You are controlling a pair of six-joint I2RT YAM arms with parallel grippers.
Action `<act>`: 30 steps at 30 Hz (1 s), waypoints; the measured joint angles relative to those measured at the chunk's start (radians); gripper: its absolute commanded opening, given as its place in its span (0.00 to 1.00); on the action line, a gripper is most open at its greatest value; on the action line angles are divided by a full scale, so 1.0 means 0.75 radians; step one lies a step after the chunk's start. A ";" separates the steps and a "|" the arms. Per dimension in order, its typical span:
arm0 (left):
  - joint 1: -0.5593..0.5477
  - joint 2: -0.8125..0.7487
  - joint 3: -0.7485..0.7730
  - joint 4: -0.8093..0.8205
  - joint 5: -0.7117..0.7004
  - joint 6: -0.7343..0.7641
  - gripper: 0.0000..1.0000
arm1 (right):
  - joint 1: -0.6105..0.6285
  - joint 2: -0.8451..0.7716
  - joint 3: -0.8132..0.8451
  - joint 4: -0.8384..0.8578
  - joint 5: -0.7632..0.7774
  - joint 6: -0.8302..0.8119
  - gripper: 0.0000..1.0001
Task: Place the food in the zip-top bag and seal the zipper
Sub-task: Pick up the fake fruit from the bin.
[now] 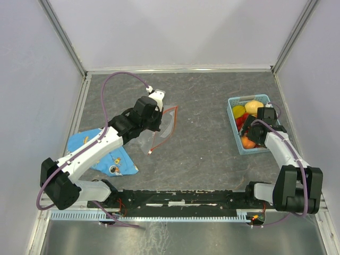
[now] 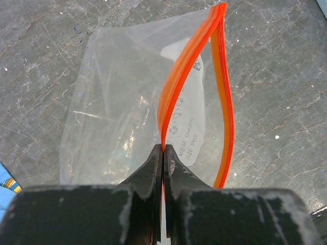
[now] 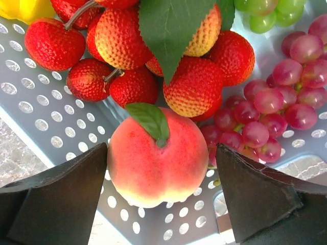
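orange-red zipper (image 2: 176, 97) is pinched in the left pincer (image 2: 163, 153), right pincer (image 3: 161, 176) wide astride the peach (image 3: 153, 158).

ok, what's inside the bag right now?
Looks empty: only the printed label shows through the clear bag. The left claw pinches one zipper lip, and the mouth gapes. The bag's near edge is hidden behind the claw.
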 measured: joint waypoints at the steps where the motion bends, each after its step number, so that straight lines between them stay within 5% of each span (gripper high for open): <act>1: 0.000 0.001 0.000 0.000 0.000 0.000 0.03 | -0.002 0.005 -0.003 0.012 -0.009 0.002 0.96; 10: 0.000 0.001 0.000 0.000 0.002 0.000 0.03 | -0.006 0.082 -0.009 0.074 -0.071 0.011 0.94; 30: 0.000 0.016 0.000 0.000 0.009 0.000 0.03 | -0.008 -0.017 -0.004 -0.002 -0.116 0.010 0.66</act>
